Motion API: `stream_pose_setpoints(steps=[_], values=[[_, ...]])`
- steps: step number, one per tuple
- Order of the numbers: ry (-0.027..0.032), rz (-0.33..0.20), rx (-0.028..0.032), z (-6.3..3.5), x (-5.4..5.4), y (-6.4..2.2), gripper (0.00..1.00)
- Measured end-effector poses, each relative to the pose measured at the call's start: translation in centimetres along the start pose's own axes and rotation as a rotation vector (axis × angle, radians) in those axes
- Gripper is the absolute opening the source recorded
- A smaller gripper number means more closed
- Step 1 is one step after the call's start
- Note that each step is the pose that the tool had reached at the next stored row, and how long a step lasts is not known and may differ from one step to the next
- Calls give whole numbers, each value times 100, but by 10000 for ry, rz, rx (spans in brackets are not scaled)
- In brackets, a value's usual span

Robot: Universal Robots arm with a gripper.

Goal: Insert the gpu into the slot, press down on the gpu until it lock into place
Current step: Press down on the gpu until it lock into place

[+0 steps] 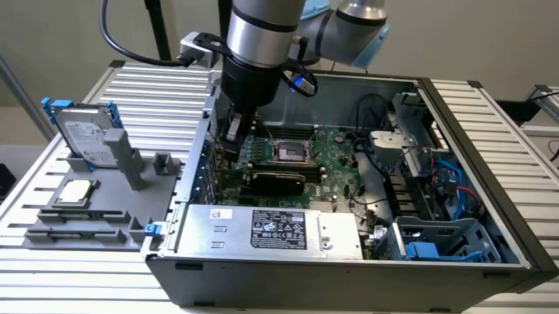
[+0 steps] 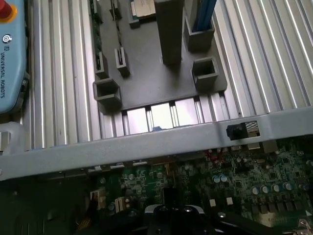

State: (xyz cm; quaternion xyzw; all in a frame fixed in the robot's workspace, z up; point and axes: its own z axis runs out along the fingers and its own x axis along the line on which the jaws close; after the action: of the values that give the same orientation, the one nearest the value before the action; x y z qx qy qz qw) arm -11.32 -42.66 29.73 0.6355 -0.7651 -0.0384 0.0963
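The gpu (image 1: 276, 179), a flat black card, lies across the green motherboard inside the open case, just in front of the CPU socket (image 1: 288, 152). The slot is hidden beneath it. My gripper (image 1: 232, 136) hangs from the arm just inside the case wall on the exterior view's left. It sits above and slightly behind the card's left end, and whether it touches the card I cannot tell. In the wrist view the gripper (image 2: 173, 215) shows as a dark body over the motherboard (image 2: 244, 186), shut with nothing seen between its fingers.
A silver power-supply box (image 1: 271, 229) fills the case's front. Cables and a blue drive cage (image 1: 436, 242) crowd the exterior view's right. Outside the case wall (image 2: 146, 142), a grey fixture (image 1: 96, 196) holds a hard drive (image 1: 83, 134). A blue teach pendant (image 2: 10, 54) lies on the slatted table.
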Motion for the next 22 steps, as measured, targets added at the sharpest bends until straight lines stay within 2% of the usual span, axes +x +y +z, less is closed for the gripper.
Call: stream_pose_setpoints(steps=[5,7,9,10,12,14,19,21,22], values=[[-160,52,829,-11,-1,-61,11],[-224,71,1144,-16,-1,-88,11],[-284,80,1383,-20,1,-113,11],[-315,77,1458,-22,3,-125,11],[-383,61,1539,-31,6,-152,11],[-457,39,1558,-47,11,-179,11],[-681,-21,1532,-119,28,-231,11],[-733,-27,1518,-125,32,-235,11],[-736,-27,1519,-125,31,-235,11]])
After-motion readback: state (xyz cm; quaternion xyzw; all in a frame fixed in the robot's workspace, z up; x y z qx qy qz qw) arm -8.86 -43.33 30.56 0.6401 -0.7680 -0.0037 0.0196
